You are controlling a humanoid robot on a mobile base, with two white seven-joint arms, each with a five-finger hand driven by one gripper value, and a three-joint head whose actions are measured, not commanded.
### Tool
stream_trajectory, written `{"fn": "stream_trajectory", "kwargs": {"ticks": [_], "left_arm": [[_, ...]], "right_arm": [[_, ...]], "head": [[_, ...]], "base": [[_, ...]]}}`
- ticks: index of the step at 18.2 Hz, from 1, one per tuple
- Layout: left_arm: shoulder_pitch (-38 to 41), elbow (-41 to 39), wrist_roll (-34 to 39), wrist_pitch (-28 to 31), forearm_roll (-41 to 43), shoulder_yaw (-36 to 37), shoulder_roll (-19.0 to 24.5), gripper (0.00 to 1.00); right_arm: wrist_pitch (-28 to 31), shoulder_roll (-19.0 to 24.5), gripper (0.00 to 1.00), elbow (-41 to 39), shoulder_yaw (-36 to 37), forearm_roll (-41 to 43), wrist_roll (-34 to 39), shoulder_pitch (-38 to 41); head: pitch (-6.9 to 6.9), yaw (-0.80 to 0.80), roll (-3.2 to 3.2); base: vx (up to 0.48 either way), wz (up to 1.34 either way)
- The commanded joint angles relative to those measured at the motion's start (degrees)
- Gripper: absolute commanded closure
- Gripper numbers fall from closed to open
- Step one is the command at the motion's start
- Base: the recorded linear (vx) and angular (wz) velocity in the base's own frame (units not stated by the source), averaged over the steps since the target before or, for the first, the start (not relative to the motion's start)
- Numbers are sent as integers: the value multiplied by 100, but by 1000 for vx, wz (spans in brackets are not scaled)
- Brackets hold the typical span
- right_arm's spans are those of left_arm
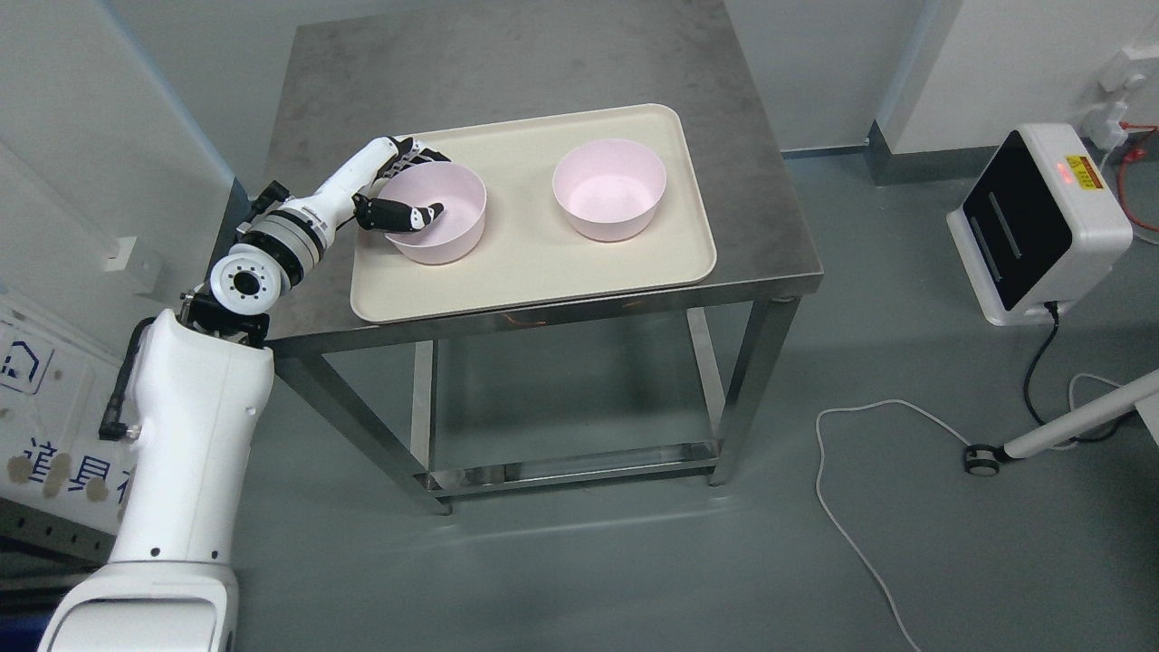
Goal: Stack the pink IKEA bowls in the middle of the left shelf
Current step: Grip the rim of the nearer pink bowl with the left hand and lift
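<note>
Standing on one beige rectangular plastic tray (534,263) are two round pink plastic bowls; the left hand (398,186) pinches the left bowl (439,217) rim, thumb inside, fingers partly hidden behind; the right bowl (608,188) sits apart.

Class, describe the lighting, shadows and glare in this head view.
Head view: soft, even overhead light; sharp focus throughout; mild sheen on the steel table; faint shadows inside both pink bowls; left hand on the left bowl unblurred.

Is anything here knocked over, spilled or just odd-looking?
Nothing spilled or broken. Both pink bowls, left and right, stand upright and empty on the beige tray. The tray sits slightly askew on the metal table. The left robot hand grips the left bowl's rim.
</note>
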State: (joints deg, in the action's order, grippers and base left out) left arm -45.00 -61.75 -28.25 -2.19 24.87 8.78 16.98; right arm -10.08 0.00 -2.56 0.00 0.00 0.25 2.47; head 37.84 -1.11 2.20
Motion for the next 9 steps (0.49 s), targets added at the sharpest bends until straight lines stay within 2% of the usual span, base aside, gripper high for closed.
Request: {"fn": "stream_trajectory", "kwargs": {"ticks": [1,2,4,9], "left_arm": [[-53,251,-49,-272,140,98,-72,83],[-53,251,-49,-421,140,98,-72,91],[-53,251,-49,-563,149,98,-80,100],[-254,198,-49,-599,141,28,-238,100]], "right_arm": [[-3,-100,0,1,62,-44,1,-1],[-3,-100,0,1,62,-44,1,-1],[-3,-100,0,1,62,-44,1,-1],[-3,-100,0,-8,62,-44,1,-1]], "head": [[0,0,0],[0,0,0],[0,0,0],[0,0,0]], "base": [[0,0],[0,0],[0,0],[0,0]]}}
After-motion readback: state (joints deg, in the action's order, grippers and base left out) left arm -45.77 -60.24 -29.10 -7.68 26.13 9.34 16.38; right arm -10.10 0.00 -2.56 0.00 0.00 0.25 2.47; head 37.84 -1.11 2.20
